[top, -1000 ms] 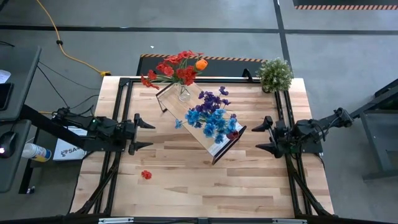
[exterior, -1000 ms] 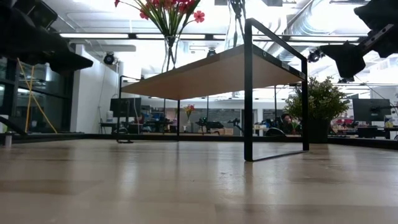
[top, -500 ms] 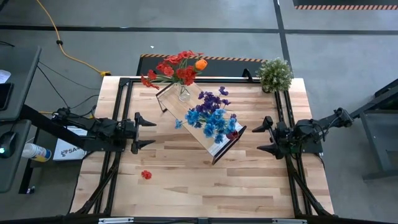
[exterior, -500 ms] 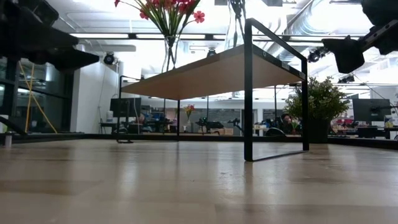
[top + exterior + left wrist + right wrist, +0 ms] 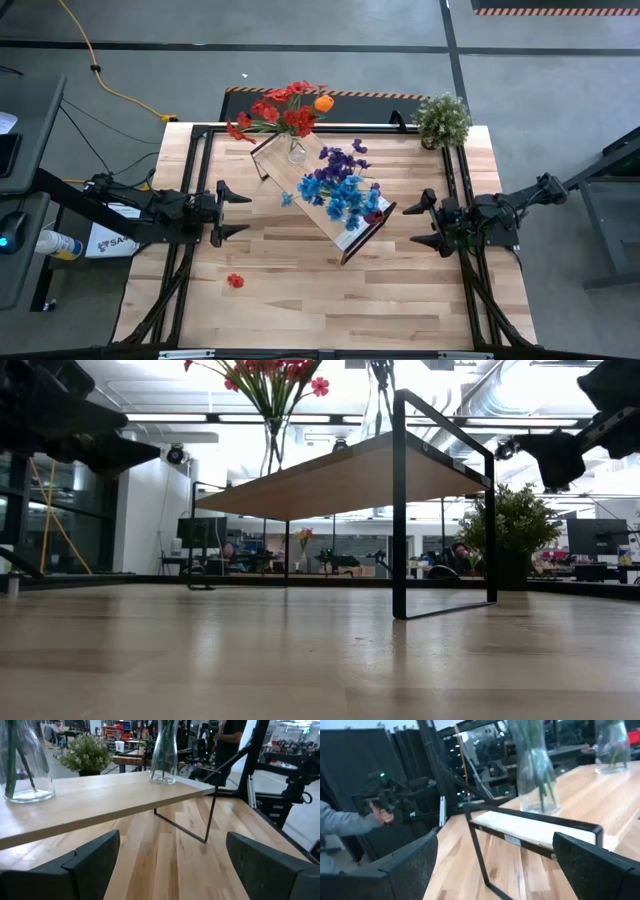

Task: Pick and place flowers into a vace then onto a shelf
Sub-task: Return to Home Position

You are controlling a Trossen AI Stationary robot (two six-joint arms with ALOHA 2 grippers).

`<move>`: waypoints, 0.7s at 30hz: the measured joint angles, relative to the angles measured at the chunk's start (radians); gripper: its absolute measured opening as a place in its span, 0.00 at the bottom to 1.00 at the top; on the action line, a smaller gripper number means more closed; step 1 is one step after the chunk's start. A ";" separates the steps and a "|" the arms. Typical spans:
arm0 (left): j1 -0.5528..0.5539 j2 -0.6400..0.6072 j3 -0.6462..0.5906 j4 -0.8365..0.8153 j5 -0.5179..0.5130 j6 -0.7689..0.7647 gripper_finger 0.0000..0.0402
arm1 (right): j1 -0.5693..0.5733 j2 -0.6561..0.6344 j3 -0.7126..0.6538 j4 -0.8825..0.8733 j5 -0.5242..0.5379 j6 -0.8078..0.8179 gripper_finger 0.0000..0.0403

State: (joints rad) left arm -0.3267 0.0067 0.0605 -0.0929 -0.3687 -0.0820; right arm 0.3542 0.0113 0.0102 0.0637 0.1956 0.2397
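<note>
Though two vases (image 5: 164, 755) top the shelf (image 5: 100, 800), one bloom (image 5: 235, 281) lies apart.

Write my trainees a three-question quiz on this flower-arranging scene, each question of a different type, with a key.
1. True or false: the red-flower vase and the blue-flower vase both stand on the shelf.
2. What lies loose on the table, nearer the left gripper? A) a red bloom B) a blue bloom C) an empty vase
3. Fill in: the left gripper and the right gripper are both ___.
Key: 1 true; 2 A; 3 open.
</note>
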 joint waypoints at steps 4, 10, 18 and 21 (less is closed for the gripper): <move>0.000 0.000 0.000 0.000 0.000 -0.028 0.99 | -0.001 -0.008 0.000 0.001 0.031 0.009 0.95; 0.000 0.000 0.000 -0.001 -0.003 -0.028 0.99 | -0.001 -0.007 0.000 0.007 0.136 -0.006 0.95; 0.000 0.000 0.000 -0.001 -0.004 -0.028 0.99 | -0.001 -0.006 0.000 0.011 0.164 0.048 0.95; 0.000 0.000 0.000 -0.001 -0.004 -0.028 0.99 | -0.001 -0.006 0.000 0.010 0.164 0.048 0.95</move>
State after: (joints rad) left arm -0.3271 0.0067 0.0605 -0.0940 -0.3732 -0.1097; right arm 0.3534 0.0051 0.0097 0.0738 0.3596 0.2874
